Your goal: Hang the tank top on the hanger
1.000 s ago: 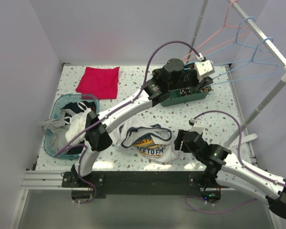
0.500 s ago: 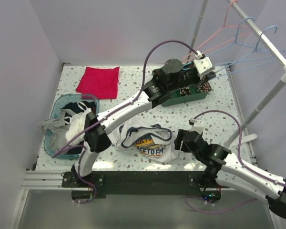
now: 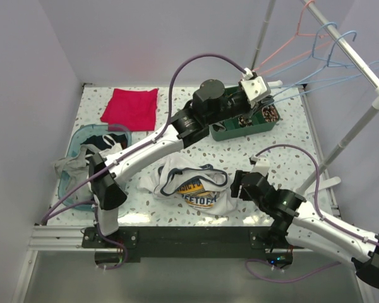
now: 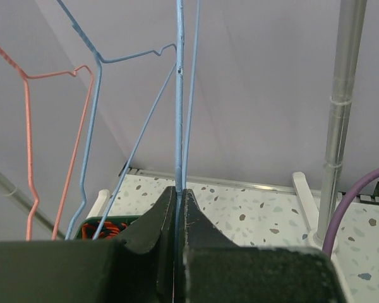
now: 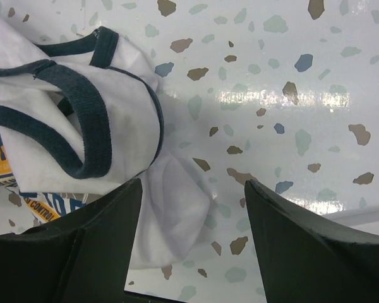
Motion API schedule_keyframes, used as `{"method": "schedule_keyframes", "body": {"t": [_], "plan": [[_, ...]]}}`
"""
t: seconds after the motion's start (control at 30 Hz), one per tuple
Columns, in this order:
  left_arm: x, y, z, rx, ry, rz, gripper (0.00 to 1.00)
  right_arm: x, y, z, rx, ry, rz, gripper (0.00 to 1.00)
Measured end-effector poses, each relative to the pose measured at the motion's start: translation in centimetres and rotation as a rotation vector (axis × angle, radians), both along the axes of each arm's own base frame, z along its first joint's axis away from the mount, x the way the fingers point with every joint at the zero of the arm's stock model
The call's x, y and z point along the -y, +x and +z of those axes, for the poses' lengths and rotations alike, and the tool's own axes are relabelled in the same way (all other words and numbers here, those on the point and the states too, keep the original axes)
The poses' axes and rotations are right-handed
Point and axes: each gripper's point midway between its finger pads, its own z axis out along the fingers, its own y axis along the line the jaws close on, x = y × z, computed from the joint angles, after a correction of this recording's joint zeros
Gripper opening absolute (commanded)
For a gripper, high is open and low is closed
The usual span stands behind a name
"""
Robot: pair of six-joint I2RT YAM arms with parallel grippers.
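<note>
Left fingers (image 4: pixel 153 230) clamp the hanger (image 4: pixel 179 95) wire, upper right in the top view. Right fingers (image 5: pixel 82 252) stand spread above the table (image 5: pixel 290 76), with the tank top (image 5: pixel 44 145) crumpled at the wrist frame's left.

A lab booth: blank lilac walls (image 3: pixel 25 95) boxing a speckled table (image 3: pixel 297 136).
</note>
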Motion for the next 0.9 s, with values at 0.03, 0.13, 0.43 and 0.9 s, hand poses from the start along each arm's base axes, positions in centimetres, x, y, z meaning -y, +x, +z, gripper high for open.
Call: {"method": "schedule_keyframes", "body": {"t": [0.03,0.13,0.43,0.9], "plan": [[-0.3,-0.2,0.1,0.002,0.0,0.003,0.0,0.0,0.0,0.0,0.0,-0.002,0.002,0.73],[-1.3,-0.6,0.1,0.002,0.009,0.011,0.0,-0.1,0.1,0.4,0.007,-0.001,0.006,0.77],[-5.5,-2.3,-4.3,-0.061,0.093,0.061,0.0,-0.6,0.6,2.5,0.043,0.014,0.028,0.82],[-18.8,-6.9,-7.6,-0.233,0.11,0.292,0.0,-0.9,-0.5,3.8,0.023,0.04,0.081,0.73]]}}
